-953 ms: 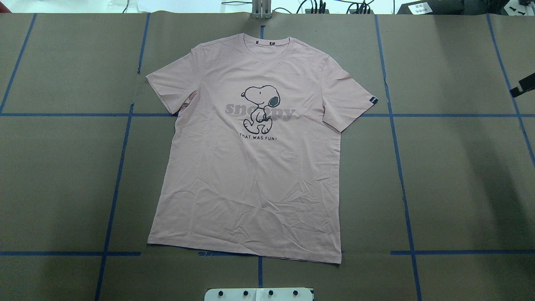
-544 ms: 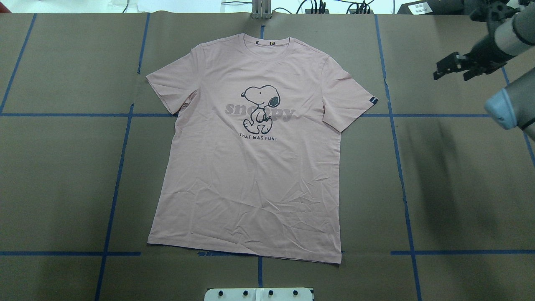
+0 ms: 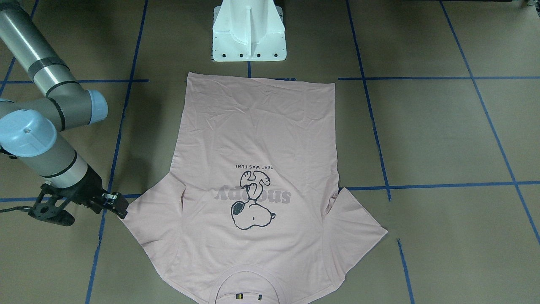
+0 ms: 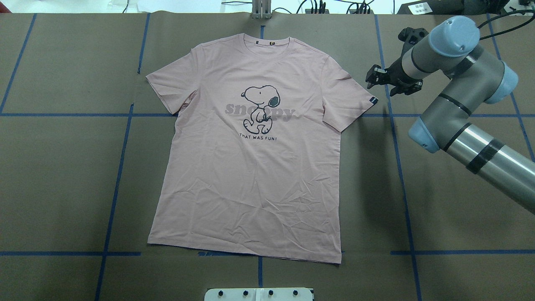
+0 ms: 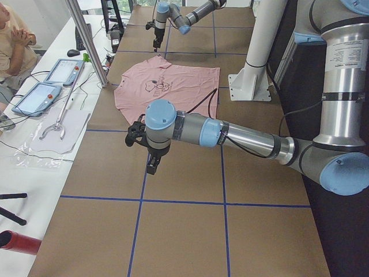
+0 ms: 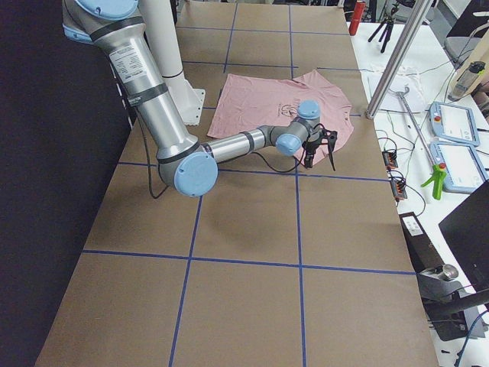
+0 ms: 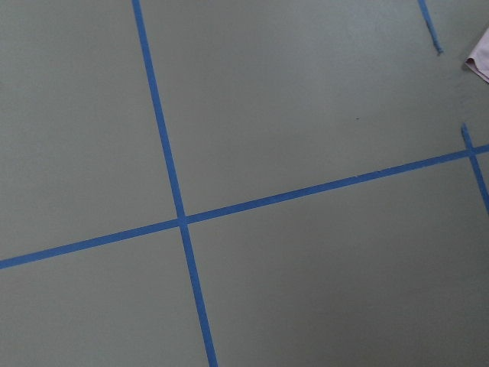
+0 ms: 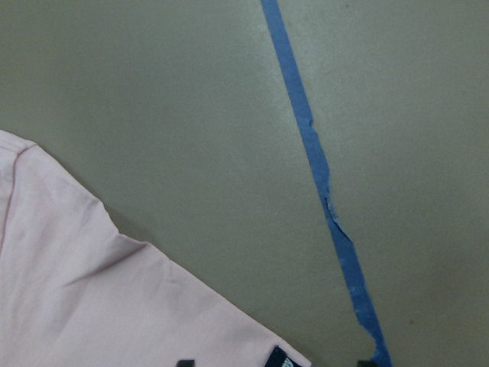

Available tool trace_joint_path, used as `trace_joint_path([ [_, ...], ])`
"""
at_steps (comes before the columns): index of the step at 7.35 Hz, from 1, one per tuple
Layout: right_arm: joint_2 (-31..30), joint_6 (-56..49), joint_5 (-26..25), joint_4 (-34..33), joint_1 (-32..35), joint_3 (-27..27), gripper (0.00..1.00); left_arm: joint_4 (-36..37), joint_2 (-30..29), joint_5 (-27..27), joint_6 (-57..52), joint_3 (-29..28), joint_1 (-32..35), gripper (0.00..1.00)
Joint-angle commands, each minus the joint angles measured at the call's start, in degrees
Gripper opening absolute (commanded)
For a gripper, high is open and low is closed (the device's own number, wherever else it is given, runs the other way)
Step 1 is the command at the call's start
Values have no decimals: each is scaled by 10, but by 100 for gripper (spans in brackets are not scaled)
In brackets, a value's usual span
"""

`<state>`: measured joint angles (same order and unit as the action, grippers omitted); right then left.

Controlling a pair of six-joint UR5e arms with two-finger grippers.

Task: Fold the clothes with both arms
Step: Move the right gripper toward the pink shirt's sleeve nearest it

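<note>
By the table's far edge, my right pincer (image 4: 374, 78) hung wide beside the sleeve (image 4: 349, 98) of the T-shirt (image 4: 250, 175). Next, I guessed, I had to pinch it.

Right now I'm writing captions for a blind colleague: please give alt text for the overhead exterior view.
A pale pink T-shirt with a cartoon dog print lies flat, print up, on a brown table gridded with blue tape. The right arm comes in from the right, its open gripper beside the sleeve bearing a dark tag.
</note>
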<state>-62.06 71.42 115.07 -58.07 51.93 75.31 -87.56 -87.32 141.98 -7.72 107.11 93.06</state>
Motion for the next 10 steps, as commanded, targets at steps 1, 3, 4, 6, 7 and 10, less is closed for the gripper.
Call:
trace_joint_path([
  [1, 25, 12, -26, 5, -12, -46, 71, -2, 16, 1, -1, 11, -1, 100],
  [3, 20, 9, -29, 4, -10, -49, 70, -2, 16, 3, 0, 15, 0, 100],
  [4, 19, 12, -29, 4, -11, -49, 66, -2, 17, 3, 0, 20, 0, 100],
  [6, 17, 15, -27, 6, -12, -46, 66, -1, 17, 3, 0, 25, 1, 100],
  [7, 17, 16, -25, 6, -12, -44, 66, -1, 26, 4, 1, 32, 1, 100],
  [10, 15, 19, -25, 7, -15, -40, 43, -1, 29, 4, 1, 35, 1, 100],
])
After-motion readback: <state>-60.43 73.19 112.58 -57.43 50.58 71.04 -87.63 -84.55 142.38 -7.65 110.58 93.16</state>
